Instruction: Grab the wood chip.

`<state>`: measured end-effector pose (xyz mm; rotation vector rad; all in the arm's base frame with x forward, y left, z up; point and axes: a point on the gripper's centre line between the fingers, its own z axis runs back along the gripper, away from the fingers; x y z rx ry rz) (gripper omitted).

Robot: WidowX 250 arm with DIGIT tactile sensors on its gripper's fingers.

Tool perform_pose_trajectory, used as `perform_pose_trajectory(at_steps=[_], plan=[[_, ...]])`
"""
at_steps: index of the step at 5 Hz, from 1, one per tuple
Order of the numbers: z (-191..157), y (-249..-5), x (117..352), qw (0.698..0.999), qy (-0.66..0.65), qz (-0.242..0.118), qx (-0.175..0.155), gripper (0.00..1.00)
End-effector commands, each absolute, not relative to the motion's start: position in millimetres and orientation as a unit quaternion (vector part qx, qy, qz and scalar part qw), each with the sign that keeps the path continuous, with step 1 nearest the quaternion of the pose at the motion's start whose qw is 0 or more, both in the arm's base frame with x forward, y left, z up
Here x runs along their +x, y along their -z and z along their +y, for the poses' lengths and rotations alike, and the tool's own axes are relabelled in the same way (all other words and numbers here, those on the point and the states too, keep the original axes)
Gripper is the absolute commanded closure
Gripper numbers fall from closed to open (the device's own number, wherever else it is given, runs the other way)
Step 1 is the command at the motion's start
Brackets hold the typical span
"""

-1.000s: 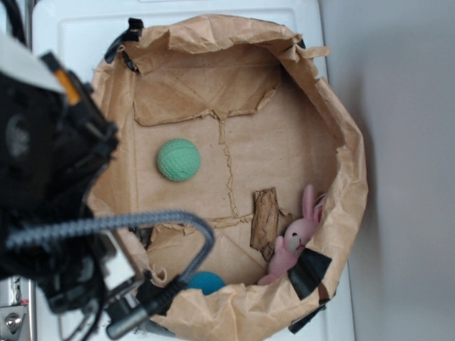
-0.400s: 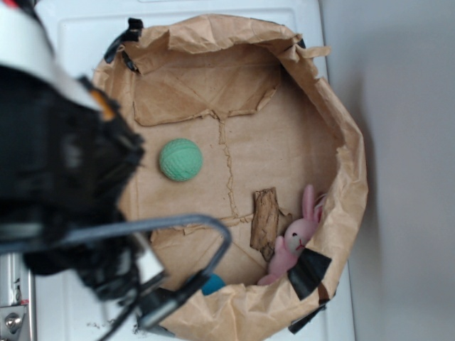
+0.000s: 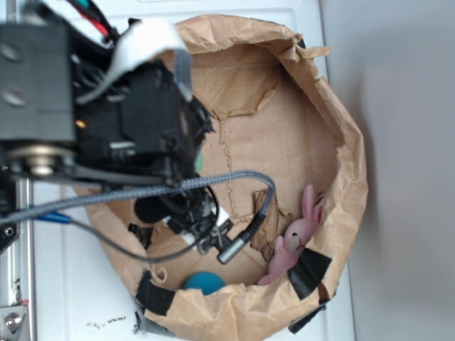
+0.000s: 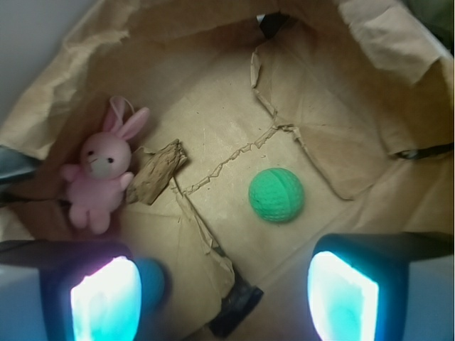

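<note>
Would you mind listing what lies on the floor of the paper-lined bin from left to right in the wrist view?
Pink bunny → wood chip → green ball. The blue ball at the lower left is left out, as the left finger mostly hides it.

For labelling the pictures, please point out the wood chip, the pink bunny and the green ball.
wood chip (image 4: 158,172): wrist view, middle of its flat face.
pink bunny (image 4: 104,160): wrist view, on its face.
green ball (image 4: 276,195): wrist view, centre of the ball.
</note>
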<state>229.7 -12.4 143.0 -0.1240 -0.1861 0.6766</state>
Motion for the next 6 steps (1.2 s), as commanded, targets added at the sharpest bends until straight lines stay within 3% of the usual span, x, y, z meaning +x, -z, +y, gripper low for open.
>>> perform_pose_trajectory(at_steps=[1, 4, 6], plan=[[-20.7, -106.1, 240.5, 0.918, -0.384, -0.094, -0.036, 0.00], [-28.0, -96.0, 262.0, 0.904, -0.417, -0.081, -0.038, 0.00], [-28.0, -96.0, 262.0, 0.904, -0.417, -0.081, -0.038, 0.00]])
